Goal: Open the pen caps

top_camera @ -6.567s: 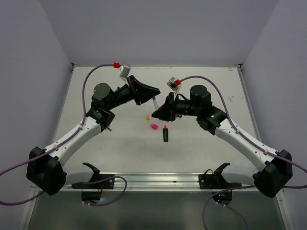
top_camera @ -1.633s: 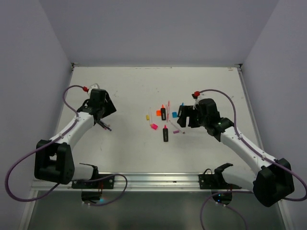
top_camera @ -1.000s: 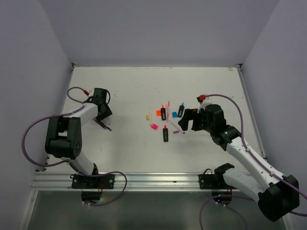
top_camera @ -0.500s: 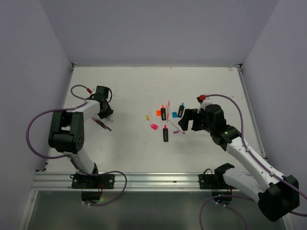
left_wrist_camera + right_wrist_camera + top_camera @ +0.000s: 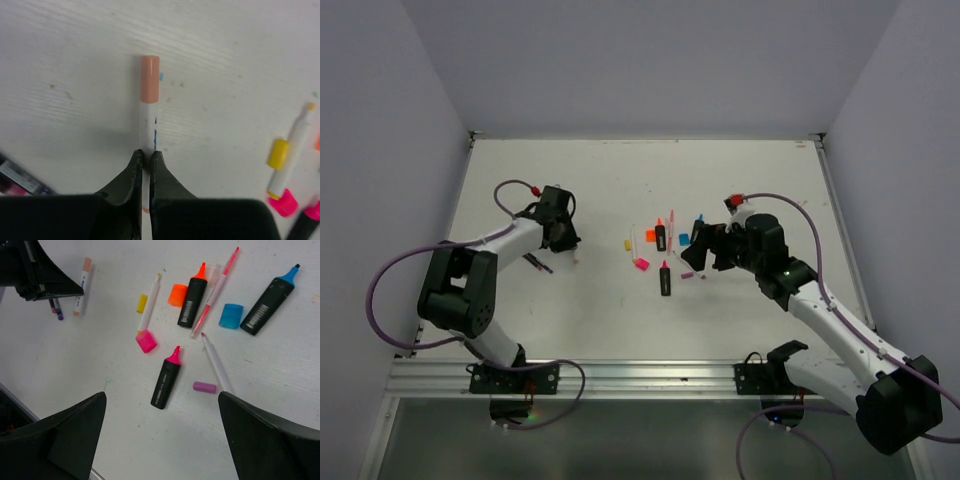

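A white pen (image 5: 148, 125) lies on the table with its peach cap (image 5: 150, 79) still on. My left gripper (image 5: 147, 153) is shut, its tips over the barrel, which shows through the thin slit between them; whether they pinch it I cannot tell. My right gripper (image 5: 161, 393) hangs wide open above an uncapped pink highlighter (image 5: 166, 377). Loose pen caps lie around: pink (image 5: 146, 341), orange (image 5: 177, 294), blue (image 5: 230, 316), purple (image 5: 204, 387) and yellow (image 5: 142, 303).
Uncapped orange (image 5: 192, 295) and blue (image 5: 267, 300) highlighters, a thin pink pen (image 5: 216, 290) and a white pen (image 5: 216, 362) lie mid-table (image 5: 770, 180). A dark pen (image 5: 20, 177) lies left of the left gripper (image 5: 568, 245).
The left gripper swung left from mid-table to the peach-capped pen and closed its jaws. The right gripper shifted down toward the pens and opened.
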`<state>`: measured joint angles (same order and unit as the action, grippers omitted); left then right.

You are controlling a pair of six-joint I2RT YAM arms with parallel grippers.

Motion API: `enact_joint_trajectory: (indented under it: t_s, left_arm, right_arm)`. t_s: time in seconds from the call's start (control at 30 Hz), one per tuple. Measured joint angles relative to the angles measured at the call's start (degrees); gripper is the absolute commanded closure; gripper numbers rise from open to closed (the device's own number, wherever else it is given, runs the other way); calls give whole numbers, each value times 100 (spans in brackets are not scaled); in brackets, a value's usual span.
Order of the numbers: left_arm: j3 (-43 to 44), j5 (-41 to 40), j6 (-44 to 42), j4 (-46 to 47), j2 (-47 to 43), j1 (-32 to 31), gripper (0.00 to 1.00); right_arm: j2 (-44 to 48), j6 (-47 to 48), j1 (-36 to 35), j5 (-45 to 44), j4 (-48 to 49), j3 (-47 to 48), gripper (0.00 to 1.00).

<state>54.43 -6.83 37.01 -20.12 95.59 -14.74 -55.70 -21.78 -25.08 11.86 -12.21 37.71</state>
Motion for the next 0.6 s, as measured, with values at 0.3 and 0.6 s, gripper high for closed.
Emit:
enact_joint_trajectory:
  t_s: [0.3,0.6]
  left_arm:
    - [-490,1139,651,1064,-1690,-570,100]
    - [-1073,1821,1268,2651,-2699,-1137,100]
  right_arm:
    - [-505,-627,-726,485,1165,57,2]
    - [-1191,-1086,-1241,625,2181,356,5]
